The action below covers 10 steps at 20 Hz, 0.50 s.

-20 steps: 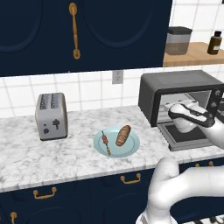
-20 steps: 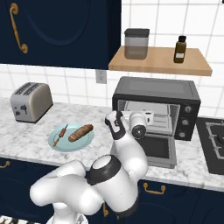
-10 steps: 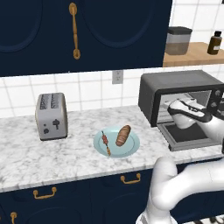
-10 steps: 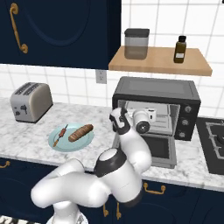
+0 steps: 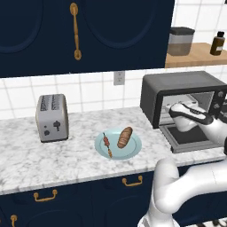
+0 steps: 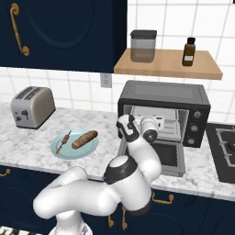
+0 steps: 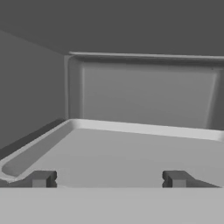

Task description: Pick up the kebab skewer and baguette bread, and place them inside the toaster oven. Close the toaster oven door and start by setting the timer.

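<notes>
The kebab skewer (image 5: pixel 107 144) (image 6: pixel 63 141) and the baguette bread (image 5: pixel 125 137) (image 6: pixel 85 139) lie side by side on a light blue plate (image 5: pixel 134 151) (image 6: pixel 72 153) on the marble counter. To the right stands the black toaster oven (image 5: pixel 177 84) (image 6: pixel 163 94), with the toaster oven door (image 5: pixel 191 138) (image 6: pixel 168 157) folded down flat. My gripper (image 7: pixel 109 179) (image 6: pixel 158 123) is open at the oven's mouth above the door and points into the cavity, which holds a tray. Nothing is between its fingers.
A silver two-slot toaster (image 5: pixel 52 117) (image 6: pixel 32 106) stands at the counter's left. A wooden shelf (image 6: pixel 167 68) above the oven carries a jar (image 6: pixel 143 46) and a brown bottle (image 6: pixel 190 51). A stove top (image 6: pixel 223 151) lies right of the oven. Dark cabinets hang overhead.
The hand has shifted only slightly at the oven mouth, and the arm's elbow has swung a little. The plate, skewer and bread have not moved.
</notes>
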Motion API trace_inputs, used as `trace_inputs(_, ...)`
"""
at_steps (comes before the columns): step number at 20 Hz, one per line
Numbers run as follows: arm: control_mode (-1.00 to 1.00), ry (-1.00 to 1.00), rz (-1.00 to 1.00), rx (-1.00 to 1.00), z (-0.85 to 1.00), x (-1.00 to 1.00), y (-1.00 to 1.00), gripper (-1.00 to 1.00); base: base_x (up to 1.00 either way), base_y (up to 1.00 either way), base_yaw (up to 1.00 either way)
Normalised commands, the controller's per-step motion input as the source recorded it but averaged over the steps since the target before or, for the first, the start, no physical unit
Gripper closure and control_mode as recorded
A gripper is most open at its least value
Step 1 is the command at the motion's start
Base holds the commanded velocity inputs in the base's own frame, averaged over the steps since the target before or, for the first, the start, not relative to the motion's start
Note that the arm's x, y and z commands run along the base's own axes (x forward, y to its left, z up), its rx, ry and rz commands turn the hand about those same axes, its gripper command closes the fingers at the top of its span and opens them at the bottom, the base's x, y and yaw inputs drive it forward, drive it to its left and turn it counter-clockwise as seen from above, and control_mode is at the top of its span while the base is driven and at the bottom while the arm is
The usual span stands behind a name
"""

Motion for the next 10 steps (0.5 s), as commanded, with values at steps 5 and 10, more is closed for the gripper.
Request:
trace_inputs(5, -1.0, 0.0, 0.0, 0.0, 0.0, 0.08, -0.1, -1.0, 0.0, 0.0, 0.0)
trace_inputs(10, -1.0, 0.0, 0.0, 0.0, -0.04, 0.08, -0.07, -1.0, 0.0, 0.0, 0.0)
